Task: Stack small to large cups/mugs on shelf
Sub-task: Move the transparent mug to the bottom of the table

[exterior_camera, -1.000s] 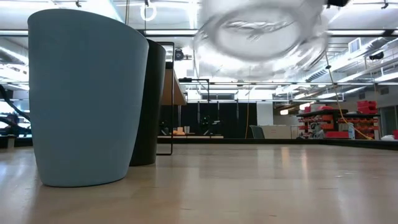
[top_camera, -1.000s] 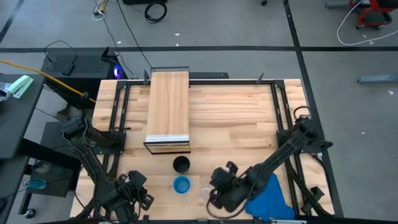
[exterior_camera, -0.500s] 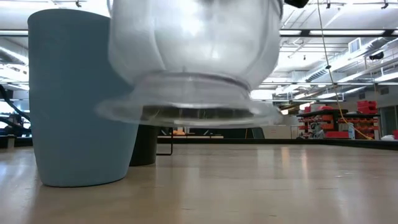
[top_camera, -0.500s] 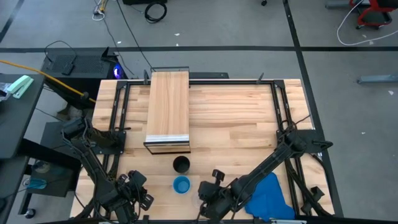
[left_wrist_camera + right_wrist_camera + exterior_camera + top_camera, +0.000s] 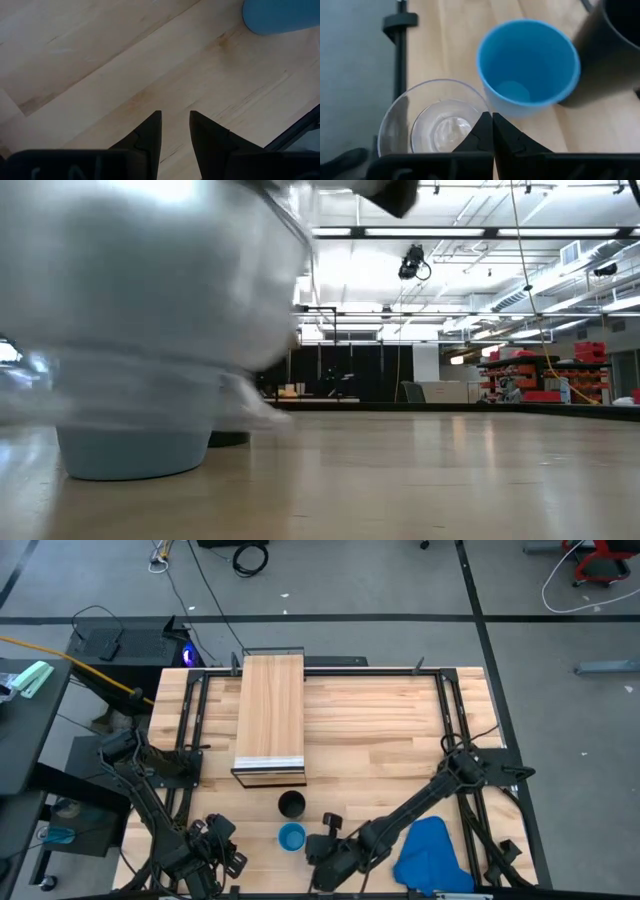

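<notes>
My right gripper (image 5: 318,848) is shut on the small clear cup (image 5: 437,125) near the table's front edge, just right of the blue cup (image 5: 291,836). In the low view the clear cup (image 5: 140,290) looms blurred in front of the blue cup (image 5: 130,455). The blue cup stands upright on its base. The black cup (image 5: 291,804) stands right behind it. The light-wood shelf (image 5: 270,720) lies farther back. My left gripper (image 5: 175,117) waits open over bare wood at the front left, with nothing between its fingers. My right gripper pinches the clear cup's wall at its rim (image 5: 481,111), one finger inside the cup and one outside. The fingers slant down from the table's right side. The cup hangs clear of the table beside the blue cup's rim.
A blue cloth (image 5: 432,855) lies at the front right under my right arm. Black frame rails (image 5: 190,710) run along the table's left and right sides. Bare wood stretches right of the shelf (image 5: 380,725).
My right gripper has carried the clear cup toward the table's left edge, up to the blue cup, sinking a little and rolling as it went. In the low view the cup has swept from the upper right across to the left. The blue and black cups have stayed put.
</notes>
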Robot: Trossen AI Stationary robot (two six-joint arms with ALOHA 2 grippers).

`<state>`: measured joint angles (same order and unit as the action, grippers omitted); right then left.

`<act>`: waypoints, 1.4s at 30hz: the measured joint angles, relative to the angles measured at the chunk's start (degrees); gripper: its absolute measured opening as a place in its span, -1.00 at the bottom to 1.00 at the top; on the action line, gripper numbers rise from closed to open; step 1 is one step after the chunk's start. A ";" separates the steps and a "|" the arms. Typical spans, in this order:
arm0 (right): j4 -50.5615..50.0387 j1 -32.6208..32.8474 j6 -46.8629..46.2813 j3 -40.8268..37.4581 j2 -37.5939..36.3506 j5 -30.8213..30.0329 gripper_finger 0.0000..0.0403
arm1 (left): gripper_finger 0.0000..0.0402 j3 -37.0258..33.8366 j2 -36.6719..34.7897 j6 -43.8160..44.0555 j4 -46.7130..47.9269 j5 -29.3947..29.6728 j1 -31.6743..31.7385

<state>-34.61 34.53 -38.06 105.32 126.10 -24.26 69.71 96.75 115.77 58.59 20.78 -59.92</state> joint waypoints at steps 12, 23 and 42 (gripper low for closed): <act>-8.14 -1.16 3.35 0.00 0.00 2.49 -1.00 | -0.47 0.00 0.00 0.40 -0.02 -0.02 0.00; -13.29 -2.92 -2.93 0.00 -0.07 -0.12 -1.00 | -0.47 0.00 0.00 0.49 0.00 -0.01 0.00; -3.86 -6.33 2.77 -0.05 -0.09 1.05 -1.00 | -0.47 0.00 0.00 0.46 0.07 0.00 0.01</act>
<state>-38.47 28.21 -35.30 105.27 126.02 -23.21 69.71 96.75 116.24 58.65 20.78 -59.91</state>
